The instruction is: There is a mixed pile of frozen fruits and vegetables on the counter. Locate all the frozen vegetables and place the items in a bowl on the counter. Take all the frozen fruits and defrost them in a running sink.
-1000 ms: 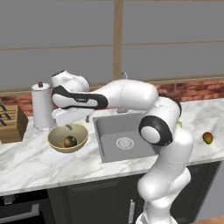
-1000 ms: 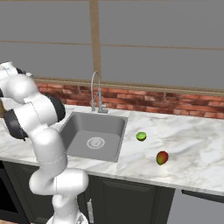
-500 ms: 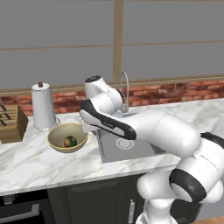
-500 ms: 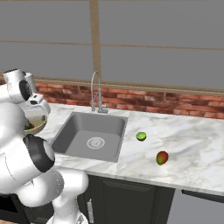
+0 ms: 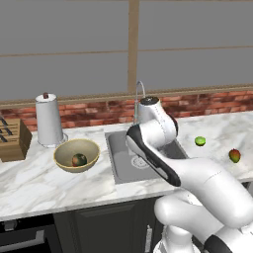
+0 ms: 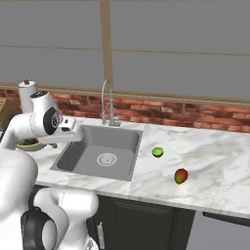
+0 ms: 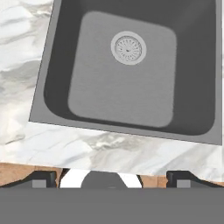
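The tan-yellow bowl (image 5: 76,148) stands on the white marble counter (image 5: 59,185), left of the sink (image 5: 121,163). Inside it lies a dark green vegetable (image 5: 79,159) with a touch of red at its side. The lime-green fruit (image 5: 199,141) (image 6: 157,152) and the red-yellow-green fruit (image 5: 234,155) (image 6: 181,176) rest on the counter to the right of the sink. My gripper (image 7: 113,179) hangs open above the grey basin (image 7: 127,87), looking down at the round drain (image 7: 127,48), with nothing between its fingertips.
A thin arched faucet (image 6: 106,100) rises behind the sink in front of the brick wall. A paper towel roll (image 5: 49,120) and a wooden knife block (image 5: 10,140) stand at the back left, close to the bowl. My arm (image 5: 163,163) covers the basin's right part.
The arm has swung right, from over the bowl to above the sink. The gripper stayed open and holds nothing. The fruits have not moved.
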